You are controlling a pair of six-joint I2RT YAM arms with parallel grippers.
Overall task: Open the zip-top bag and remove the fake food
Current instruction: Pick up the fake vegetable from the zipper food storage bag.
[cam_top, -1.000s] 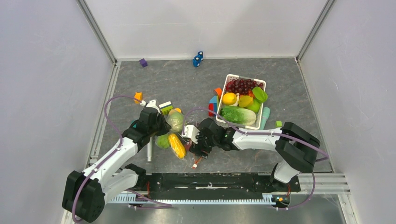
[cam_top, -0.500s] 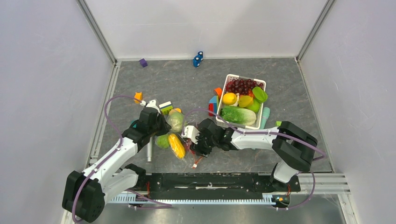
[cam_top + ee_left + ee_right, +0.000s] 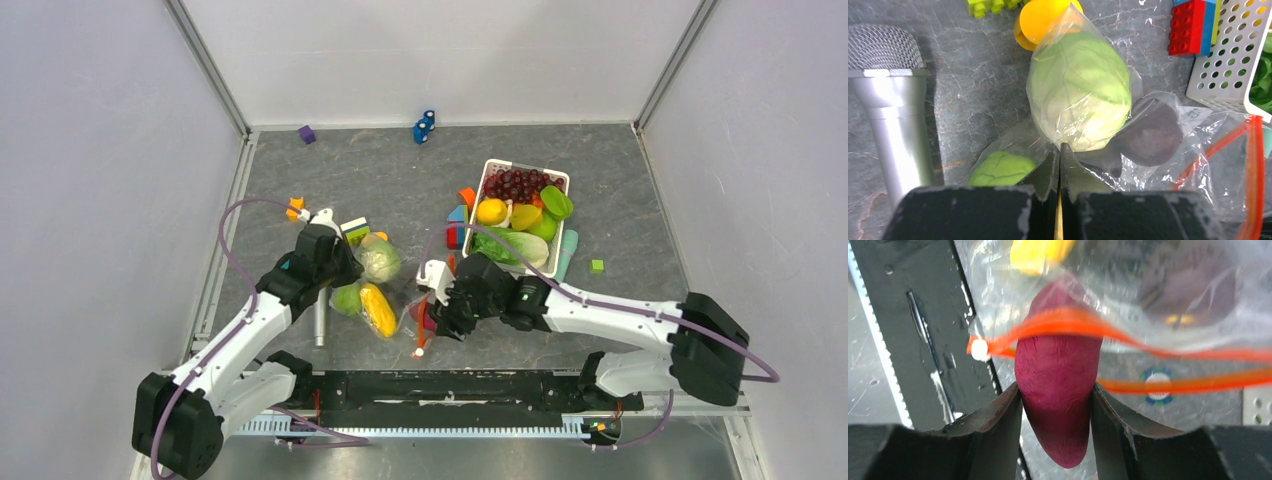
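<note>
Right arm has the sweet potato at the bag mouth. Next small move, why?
Probably draw the right gripper back from the zip-top bag: it clamps the sweet potato, ringed by the orange zipper strip, while the left gripper pinches the plastic.

Rt wrist view: corn (image 3: 1040,252) blurred, cut by top edge; eggplant (image 3: 1193,285) a smear behind bag (image 3: 1128,265) plastic. Left wrist view: mic (image 3: 890,100) & basket (image 3: 1233,55) cropped.

The grey marbled bench (image 3: 400,180) carries a white basket (image 3: 527,166) right of centre and a clear zip-top bag (image 3: 385,300) at lower centre, with a silver microphone (image 3: 321,325) just left of the bag. A purple block (image 3: 306,133) and a blue block (image 3: 424,125) lie near the top edge, and a small green block (image 3: 597,266) lies at the right.
</note>
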